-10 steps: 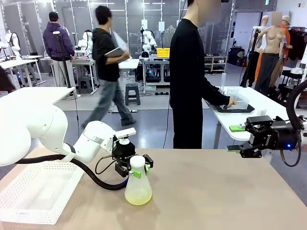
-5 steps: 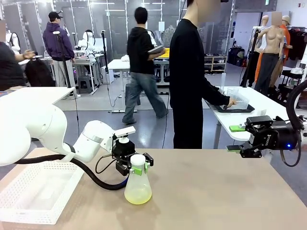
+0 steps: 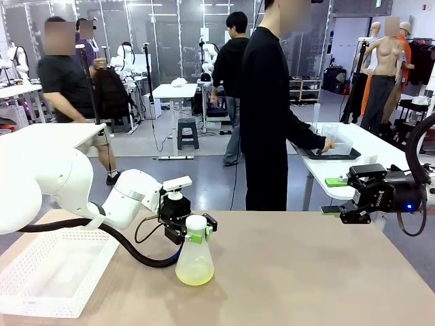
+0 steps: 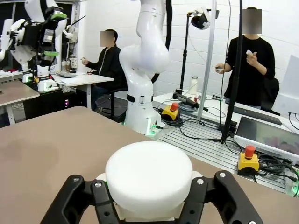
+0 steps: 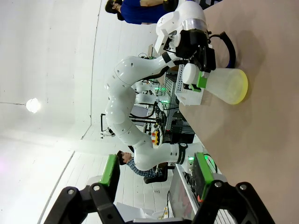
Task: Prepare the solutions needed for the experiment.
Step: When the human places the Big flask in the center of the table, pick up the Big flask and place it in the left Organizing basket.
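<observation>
A clear conical flask (image 3: 194, 257) with a white round cap (image 3: 196, 223) stands left of the table's middle. The solutions (image 3: 194, 275) form a shallow pale yellow-green layer in its bottom. My left gripper (image 3: 193, 235) is shut on the flask's neck just under the cap. In the left wrist view the cap (image 4: 148, 177) sits between the black fingers (image 4: 77, 198). My right gripper (image 3: 338, 197) hovers open at the table's far right edge, nothing between its green pads (image 5: 110, 170). From there the flask (image 5: 226, 85) lies sideways in the picture, far off.
A white mesh basket (image 3: 27, 299) sits at the table's near left corner. The tan tabletop (image 3: 306, 272) spreads bare to the right of the flask. A person in black (image 3: 268, 109) stands at the far side, a hand on a tray on another table.
The flask and my left gripper have edged slightly up and to the left. The right gripper has not moved. People in the background have walked on.
</observation>
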